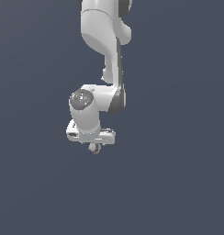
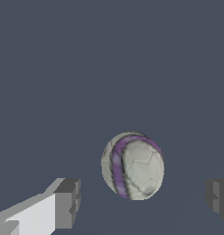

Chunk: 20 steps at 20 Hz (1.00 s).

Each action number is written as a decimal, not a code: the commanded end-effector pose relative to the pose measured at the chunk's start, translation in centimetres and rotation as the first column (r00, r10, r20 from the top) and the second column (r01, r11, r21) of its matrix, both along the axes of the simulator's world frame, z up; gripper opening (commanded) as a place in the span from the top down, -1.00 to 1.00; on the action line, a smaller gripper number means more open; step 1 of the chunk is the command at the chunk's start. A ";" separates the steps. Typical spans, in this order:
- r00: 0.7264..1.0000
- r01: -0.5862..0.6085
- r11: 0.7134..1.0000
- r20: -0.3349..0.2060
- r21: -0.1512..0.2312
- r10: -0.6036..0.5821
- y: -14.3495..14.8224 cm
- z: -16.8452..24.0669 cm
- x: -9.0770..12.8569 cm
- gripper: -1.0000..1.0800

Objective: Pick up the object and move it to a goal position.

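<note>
one ball (image 2: 133, 165), grey-white with a purple stripe, sits between the two fingers (image 2: 68, 203) of the one gripper (image 2: 143, 202), touching neither; the jaws are spread wide. in the exterior view it shows just under the gripper (image 1: 94, 148), plain grey surface (image 1: 178, 183) all around.

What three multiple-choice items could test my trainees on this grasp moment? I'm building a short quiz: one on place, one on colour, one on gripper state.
1. Where is the ball relative to the gripper?
A. between the fingers, touching neither
B. far outside the fingers
C. resting on top of the arm

2. What colour is the stripe on the ball?
A. red
B. purple
C. green

3. How do the jaws stand?
A. shut on the ball
B. shut on nothing
C. open

Answers: 1 A, the wrist view shows a gap on each side of the ball. 2 B, a purple band curves across its grey-white surface. 3 C, both fingers stand well apart.
</note>
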<state>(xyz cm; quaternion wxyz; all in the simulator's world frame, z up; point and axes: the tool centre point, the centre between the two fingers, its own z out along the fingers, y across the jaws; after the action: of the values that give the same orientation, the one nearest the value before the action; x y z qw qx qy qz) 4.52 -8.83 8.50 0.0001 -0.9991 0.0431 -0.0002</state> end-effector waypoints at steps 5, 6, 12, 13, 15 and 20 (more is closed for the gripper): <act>1.000 0.000 1.000 -0.001 0.000 0.000 0.0 -2.7 -0.1 -0.92; 1.000 0.000 1.000 -0.001 0.000 0.000 0.0 -3.2 -0.1 -0.92; 1.000 0.000 1.000 0.000 0.000 0.000 -0.1 -4.8 0.0 -0.92; 1.000 0.000 1.000 0.000 0.000 0.000 -0.1 -4.8 0.0 -0.92; 1.000 0.000 1.000 0.000 0.000 0.000 -0.1 -4.8 0.0 1.00; 1.000 0.000 1.000 0.000 0.000 0.000 -0.1 -4.8 0.0 1.00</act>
<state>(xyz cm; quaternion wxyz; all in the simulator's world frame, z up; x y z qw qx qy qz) 4.54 -8.89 3.69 0.0001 -0.9991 0.0433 0.0002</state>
